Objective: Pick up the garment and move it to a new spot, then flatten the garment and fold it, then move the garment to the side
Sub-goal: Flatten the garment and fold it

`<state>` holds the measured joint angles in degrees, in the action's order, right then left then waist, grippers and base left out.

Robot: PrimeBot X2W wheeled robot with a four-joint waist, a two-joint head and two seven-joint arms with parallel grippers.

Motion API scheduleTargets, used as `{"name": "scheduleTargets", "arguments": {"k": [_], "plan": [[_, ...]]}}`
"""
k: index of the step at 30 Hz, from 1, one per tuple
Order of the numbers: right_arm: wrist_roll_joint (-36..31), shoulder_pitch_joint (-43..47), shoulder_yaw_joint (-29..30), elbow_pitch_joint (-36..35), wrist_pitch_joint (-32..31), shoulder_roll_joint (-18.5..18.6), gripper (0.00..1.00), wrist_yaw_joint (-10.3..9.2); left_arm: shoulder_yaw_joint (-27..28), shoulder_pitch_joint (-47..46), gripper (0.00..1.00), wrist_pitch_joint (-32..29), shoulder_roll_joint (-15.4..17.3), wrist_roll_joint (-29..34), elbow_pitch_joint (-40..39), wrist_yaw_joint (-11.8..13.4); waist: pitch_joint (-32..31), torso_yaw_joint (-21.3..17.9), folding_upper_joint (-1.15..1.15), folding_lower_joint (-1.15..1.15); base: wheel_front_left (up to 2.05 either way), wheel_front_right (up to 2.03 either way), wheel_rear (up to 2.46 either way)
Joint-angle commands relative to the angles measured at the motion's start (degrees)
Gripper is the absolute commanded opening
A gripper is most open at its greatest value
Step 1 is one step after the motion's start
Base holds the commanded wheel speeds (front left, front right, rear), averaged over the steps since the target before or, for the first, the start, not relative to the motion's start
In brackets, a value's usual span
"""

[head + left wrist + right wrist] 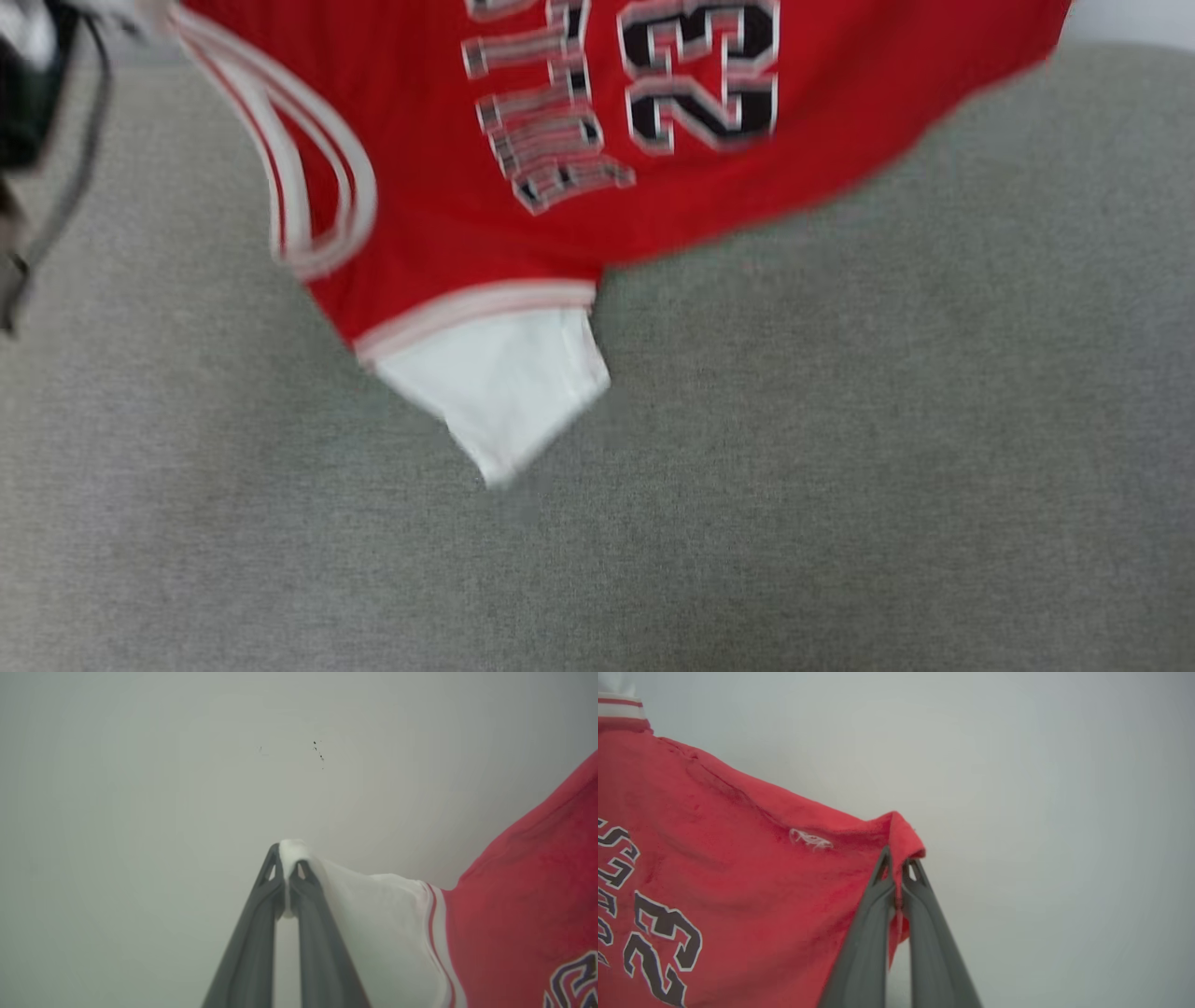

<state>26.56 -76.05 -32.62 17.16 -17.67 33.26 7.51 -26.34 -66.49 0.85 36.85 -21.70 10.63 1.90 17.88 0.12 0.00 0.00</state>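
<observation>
Garment [439, 224] hangs aloft over far part of grey fabric surface [840, 467], one white sleeve [504, 383] dangling lowest. Left gripper [288, 858] pressed together, pinching other sleeve's tip; right gripper [899, 863] pinching red corner. Advice: keep grips level, cloth taut, lay dangling edge first. Broad room near and right; far edge close behind cloth

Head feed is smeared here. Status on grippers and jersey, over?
Left gripper shut on jersey sleeve. Right gripper shut on its red edge. Jersey spread between them over grey fabric. Nothing seen in the way.
</observation>
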Motion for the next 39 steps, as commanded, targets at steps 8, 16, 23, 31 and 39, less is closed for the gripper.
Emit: {"name": "scheduleTargets", "arguments": {"k": [8, 16, 23, 31, 39], "plan": [[-7.39, -18.85, 1.15, 9.55, 2.22, -3.72, 0.00, -0.04, -0.20, -23.64, 0.00, 0.26, -2.60, 3.62, 10.72, -3.98, 10.34, 0.79, 0.00, 0.00, 0.00, 0.00, 0.00], [-10.86, -32.09, 0.66, 18.92, 6.51, -6.79, 0.00, -0.04, -0.85, -37.61, 0.00, 2.20, -5.01, 5.29, 18.64, -6.12, 14.82, 2.17, 0.00, 0.00, 0.00, 0.00, 0.00], [-10.74, -34.25, -1.50, 27.39, 11.41, -9.56, 0.00, -0.04, -1.82, -39.39, 0.00, 5.10, -6.75, 4.70, 25.23, -6.93, 16.50, 2.83, 0.00, 0.00, 0.00, 0.00, 0.00], [-7.26, -27.81, -8.21, 32.41, 15.69, -10.84, 0.00, -0.04, -3.64, -32.43, 0.00, 9.32, -6.72, 3.76, 29.86, -7.46, 17.17, 2.75, 0.00, 0.00, 0.00, 0.00, 0.00], [-1.47, -16.14, -14.81, 33.58, 20.63, -11.18, 0.00, -0.04, -5.08, -18.50, 0.00, 13.16, -6.13, 1.20, 30.60, -8.23, 13.03, 2.34, 0.00, 0.00, 0.00, 0.00, 0.00]]}}
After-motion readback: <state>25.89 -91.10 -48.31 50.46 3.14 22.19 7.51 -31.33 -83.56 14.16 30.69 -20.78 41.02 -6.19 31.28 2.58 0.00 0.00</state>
